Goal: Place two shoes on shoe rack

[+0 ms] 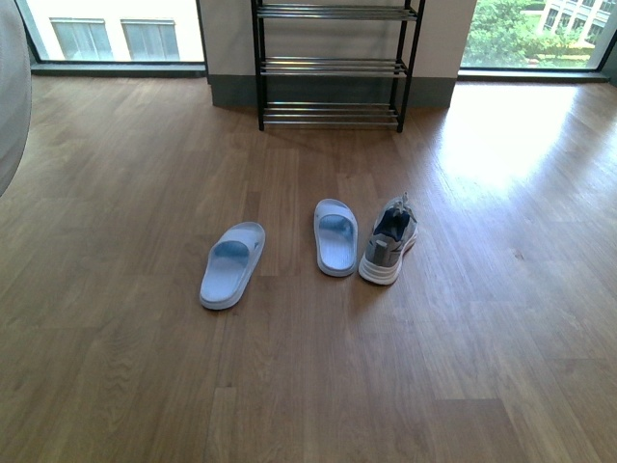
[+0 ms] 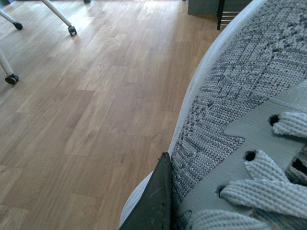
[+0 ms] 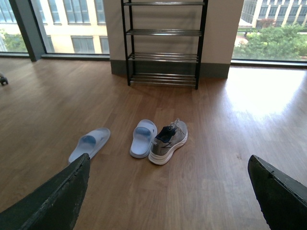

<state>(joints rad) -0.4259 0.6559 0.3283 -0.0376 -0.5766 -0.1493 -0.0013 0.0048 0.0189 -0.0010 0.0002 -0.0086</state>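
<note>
sneaker — close-up, mostly cut off

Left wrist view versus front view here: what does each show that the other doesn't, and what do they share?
Left wrist only: a grey knit sneaker close up, off the floor, against one of the left fingers, apparently gripped; caster wheels further off. Front only: the second sneaker on the floor beside two pale slippers. Shared: the wooden floor and probably the shoe rack, its visible tiers bare in front, only a dark corner in the left wrist view.
</note>
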